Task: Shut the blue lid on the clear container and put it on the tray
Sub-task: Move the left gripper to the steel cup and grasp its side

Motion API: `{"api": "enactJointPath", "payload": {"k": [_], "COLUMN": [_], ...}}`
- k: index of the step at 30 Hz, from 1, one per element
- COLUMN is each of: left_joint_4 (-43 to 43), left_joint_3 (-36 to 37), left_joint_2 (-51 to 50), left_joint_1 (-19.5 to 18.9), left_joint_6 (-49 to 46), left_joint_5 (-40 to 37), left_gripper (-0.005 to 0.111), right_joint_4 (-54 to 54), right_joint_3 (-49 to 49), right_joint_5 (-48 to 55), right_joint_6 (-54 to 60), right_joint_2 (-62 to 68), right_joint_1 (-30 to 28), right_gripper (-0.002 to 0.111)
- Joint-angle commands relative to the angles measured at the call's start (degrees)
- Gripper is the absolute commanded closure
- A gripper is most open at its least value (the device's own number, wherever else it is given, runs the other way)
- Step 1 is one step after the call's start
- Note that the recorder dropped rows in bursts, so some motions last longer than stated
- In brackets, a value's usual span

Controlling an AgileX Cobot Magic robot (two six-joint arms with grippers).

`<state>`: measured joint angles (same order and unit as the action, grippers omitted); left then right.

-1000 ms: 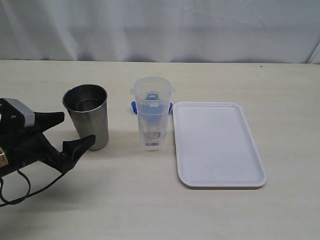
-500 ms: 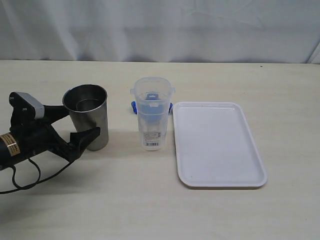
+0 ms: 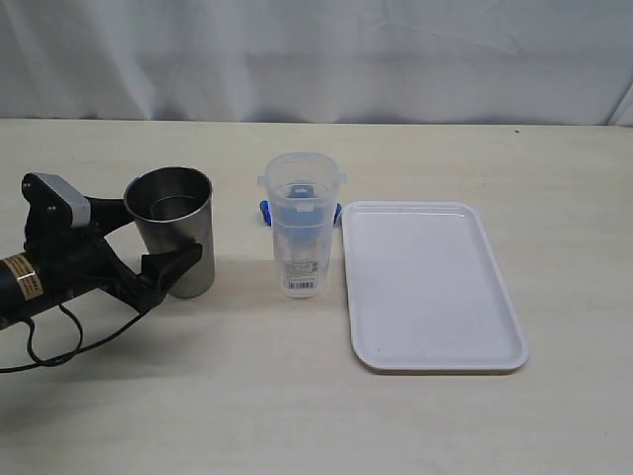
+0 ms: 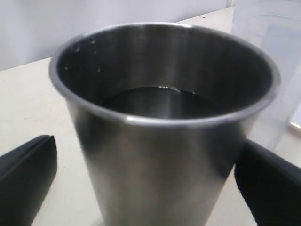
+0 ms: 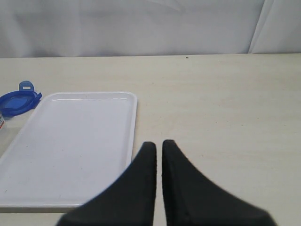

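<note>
Steel tumbler [image 3: 173, 230] between my left jaws: they are spread wide, one on each side of its wall, and clamp nothing. In the left wrist view one jaw stands clear of the tumbler, while contact at the other cannot be told. Dark liquid shows inside the tumbler.

Clear container [image 3: 301, 223]: upright on the surface [image 3: 297, 416], lidless, and near the tumbler with a strip of bare surface between them. Its right side is just beside the long left rim of the tray [image 3: 435, 287], which lies flat and bare. The blue lid [image 3: 265, 209] lies on the surface directly behind the container, showing at both sides of it. Whether the two touch cannot be told.

Open room: the whole front of the surface, and the stretch right of the tray. A white curtain [image 3: 316, 59] closes the far edge.

Labels: a barcode label [image 3: 301, 282] near the container's base and a yellowish tag [image 3: 22, 279] on my left arm, both too small to read.

My right jaws, seen only in the right wrist view, are pressed nearly together and hold nothing, above the surface near the tray's corner.

Change: a second ago my left jaws stood short of the tumbler. Container, lid and tray have not moved.
</note>
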<state>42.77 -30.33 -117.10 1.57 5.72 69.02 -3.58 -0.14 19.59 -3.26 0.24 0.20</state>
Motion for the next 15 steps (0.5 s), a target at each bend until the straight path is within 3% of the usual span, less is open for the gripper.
{"api": "enactJointPath", "payload": {"k": [1,15], "left_joint_4": [0.1,1.4], "left_joint_3": [-0.6,-3.8], "left_joint_2": [-0.2,-2.3], "left_joint_1": [0.4,0.4], "left_joint_6": [0.5,2.2], "left_joint_5": [0.9,0.9], "left_gripper": [0.011,0.011], "right_joint_4": [0.1,0.1], "right_joint_3": [0.1,0.1], "right_joint_5": [0.1,0.1], "right_joint_6": [0.0,0.0], "right_joint_2": [-0.2,-0.2], "right_joint_1": [-0.1,-0.1], "right_gripper": [0.104,0.104]}}
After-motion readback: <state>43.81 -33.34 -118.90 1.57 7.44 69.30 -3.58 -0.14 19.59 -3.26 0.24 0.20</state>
